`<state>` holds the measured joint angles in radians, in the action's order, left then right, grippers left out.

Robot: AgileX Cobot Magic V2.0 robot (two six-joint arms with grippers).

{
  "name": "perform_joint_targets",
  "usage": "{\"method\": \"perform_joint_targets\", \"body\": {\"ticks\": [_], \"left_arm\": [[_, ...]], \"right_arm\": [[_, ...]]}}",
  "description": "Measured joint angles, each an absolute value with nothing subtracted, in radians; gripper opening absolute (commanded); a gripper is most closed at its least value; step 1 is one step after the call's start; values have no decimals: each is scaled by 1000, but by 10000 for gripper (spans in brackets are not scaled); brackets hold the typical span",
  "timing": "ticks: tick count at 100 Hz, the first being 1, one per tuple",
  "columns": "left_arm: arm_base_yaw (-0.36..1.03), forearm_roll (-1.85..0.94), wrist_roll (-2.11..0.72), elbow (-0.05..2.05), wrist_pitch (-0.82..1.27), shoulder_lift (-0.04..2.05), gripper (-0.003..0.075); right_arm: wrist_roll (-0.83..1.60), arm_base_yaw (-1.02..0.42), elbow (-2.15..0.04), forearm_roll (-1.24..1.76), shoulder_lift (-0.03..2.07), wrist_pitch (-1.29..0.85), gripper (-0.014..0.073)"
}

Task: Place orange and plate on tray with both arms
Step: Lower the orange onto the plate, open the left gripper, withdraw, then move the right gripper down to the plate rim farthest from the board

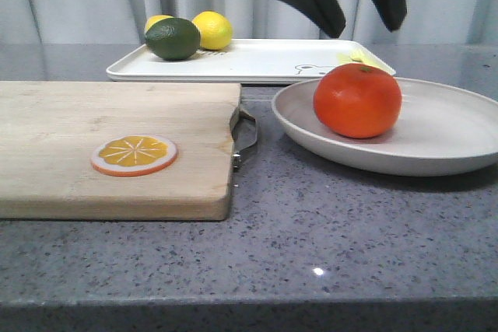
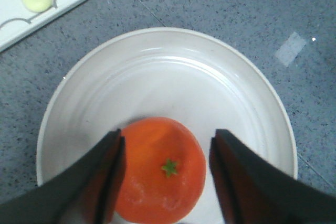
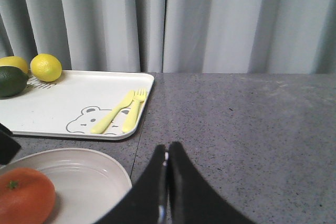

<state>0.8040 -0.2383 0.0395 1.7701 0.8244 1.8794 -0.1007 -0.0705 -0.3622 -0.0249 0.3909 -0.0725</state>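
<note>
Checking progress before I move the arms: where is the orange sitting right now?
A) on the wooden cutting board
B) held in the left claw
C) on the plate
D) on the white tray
C: the orange rests in the plate, which stands on the counter in front of the tray; the open left claw hangs above it without touching.

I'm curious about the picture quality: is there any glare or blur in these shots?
Front view: a small bright glint on the countertop; the left gripper is dark against the curtain. Left wrist view: a pale reflection patch on the counter, soft sheen on the plate, and the near fingers look blurred. Right wrist view: even light, no glare.
</note>
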Motion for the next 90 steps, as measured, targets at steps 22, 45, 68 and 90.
{"method": "perform_joint_targets", "body": {"ticks": [22, 45, 68, 90], "left_arm": [[804, -207, 40, 1706, 813, 1768, 22], [804, -207, 40, 1511, 719, 1593, 7], [804, -207, 40, 1268, 589, 1393, 7], [804, -207, 40, 1069, 507, 1207, 6]], "right_arm": [[-101, -70, -362, -25, 391, -78, -57], [-101, -70, -362, -25, 391, -80, -57], [-101, -70, -362, -25, 391, -80, -57], [-101, -70, -362, -25, 391, -87, -57]]}}
